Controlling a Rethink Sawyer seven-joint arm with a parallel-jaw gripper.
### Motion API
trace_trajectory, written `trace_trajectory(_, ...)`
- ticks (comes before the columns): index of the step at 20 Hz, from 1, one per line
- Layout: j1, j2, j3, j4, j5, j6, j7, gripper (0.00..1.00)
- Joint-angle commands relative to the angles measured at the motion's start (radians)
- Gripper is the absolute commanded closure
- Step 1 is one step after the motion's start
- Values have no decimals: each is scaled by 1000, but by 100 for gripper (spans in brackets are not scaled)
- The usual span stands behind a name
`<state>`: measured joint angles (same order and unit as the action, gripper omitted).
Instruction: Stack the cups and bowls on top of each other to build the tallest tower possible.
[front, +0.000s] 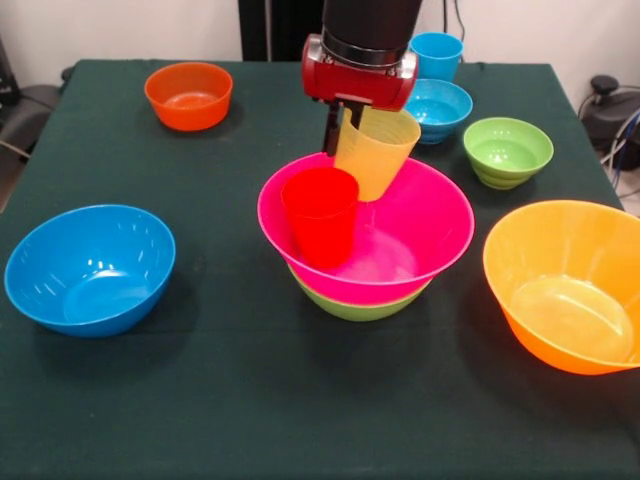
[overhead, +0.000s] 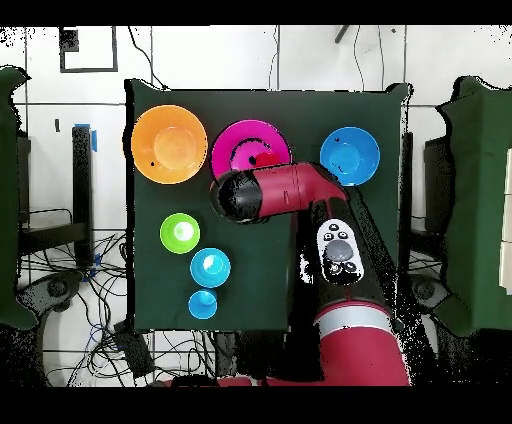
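I log the dark green cloth-covered counter (front: 220, 400) as the largest item, carrying everything else. Next, my red and black robot arm (overhead: 300, 190) comes down over the middle, its gripper (front: 345, 125) pinching the rim of the translucent yellow plastic cup (front: 375, 150), which hangs tilted above the far side of the large glossy pink plastic bowl (front: 420, 235). That pink bowl sits nested in a medium green plastic bowl (front: 360, 305), of which only the lower edge shows; these two form the tower so far, at the counter's centre. The large yellow-orange plastic bowl (front: 565, 285) stands alone, well apart at the right of the front view. The medium blue plastic bowl (front: 90, 268) stands alone at that view's left. The small green plastic bowl (front: 508, 152) and small blue plastic bowl (front: 440, 108) lie near each other on the far right side; the small orange plastic bowl (front: 188, 95) is far left. The red plastic cup (front: 320, 215) stands upright inside the pink bowl, near its left wall. The light blue plastic cup (front: 437, 55) stands just behind the small blue bowl.
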<state>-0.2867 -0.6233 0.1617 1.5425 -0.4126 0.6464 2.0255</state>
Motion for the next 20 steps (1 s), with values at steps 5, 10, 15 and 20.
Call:
trace_trajectory(5,11,-16,35,24,49,-17,74,100)
trace_trajectory(10,-5,8,62,16,76,-10,43,100)
trace_trajectory(15,-12,43,79,11,83,-39,19,100)
trace_trajectory(20,-23,56,81,-4,68,-78,3,100)
